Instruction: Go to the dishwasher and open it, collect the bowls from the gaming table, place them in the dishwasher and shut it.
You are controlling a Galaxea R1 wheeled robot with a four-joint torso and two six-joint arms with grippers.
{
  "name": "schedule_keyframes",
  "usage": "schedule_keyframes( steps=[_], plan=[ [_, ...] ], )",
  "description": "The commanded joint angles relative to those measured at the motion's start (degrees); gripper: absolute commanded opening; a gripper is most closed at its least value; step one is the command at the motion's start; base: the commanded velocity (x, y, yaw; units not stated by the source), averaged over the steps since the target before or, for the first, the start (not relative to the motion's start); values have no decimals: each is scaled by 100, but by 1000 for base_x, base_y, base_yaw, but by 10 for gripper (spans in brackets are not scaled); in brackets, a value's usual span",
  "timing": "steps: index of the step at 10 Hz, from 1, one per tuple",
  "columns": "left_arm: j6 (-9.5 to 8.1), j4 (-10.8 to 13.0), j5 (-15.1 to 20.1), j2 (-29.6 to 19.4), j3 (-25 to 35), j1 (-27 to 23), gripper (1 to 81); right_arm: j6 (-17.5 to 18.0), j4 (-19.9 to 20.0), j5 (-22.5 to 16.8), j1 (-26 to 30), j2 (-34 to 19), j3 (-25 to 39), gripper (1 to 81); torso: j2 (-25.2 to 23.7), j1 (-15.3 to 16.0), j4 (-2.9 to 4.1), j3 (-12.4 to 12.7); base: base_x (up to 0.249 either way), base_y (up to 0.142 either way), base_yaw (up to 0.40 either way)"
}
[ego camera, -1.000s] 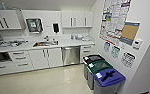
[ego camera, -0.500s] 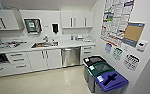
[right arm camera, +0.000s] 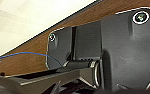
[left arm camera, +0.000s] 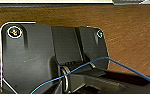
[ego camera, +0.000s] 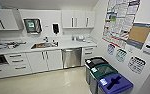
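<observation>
The dishwasher (ego camera: 71, 57) is a stainless-steel front with a bar handle along its top. It is built in under the white counter, right of the sink (ego camera: 44, 45), and its door is shut. It stands across the floor from me, roughly straight ahead. The bowls and the gaming table are out of view. In both wrist views the robot's own dark plate lies over a brown wood-grain surface, with a blue cable crossing it.
Three bins stand in a row along the right wall: black (ego camera: 96, 65), green (ego camera: 104, 74) and blue (ego camera: 114, 85). White cabinets and drawers (ego camera: 17, 63) flank the dishwasher. Posters (ego camera: 119, 21) cover the right wall. The pale floor (ego camera: 53, 81) lies open toward the counter.
The whole head picture has spread outward a little, so the camera has moved. Nothing in the kitchen has shifted.
</observation>
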Motion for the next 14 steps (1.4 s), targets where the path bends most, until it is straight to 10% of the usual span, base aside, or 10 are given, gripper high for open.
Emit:
schedule_keyframes(
  steps=[1, 14],
  plan=[
    [42, -18, 298, -87, 94, -257, 811, -31, -11, -283, 244, -117, 103, 811, 0, 0, 0, 0, 120, 70, 0],
    [42, -18, 307, -87, 94, -257, 811, -31, -11, -283, 261, -90, 77, 811, 0, -4, 0, 0, 101, 38, 0]
  ],
)
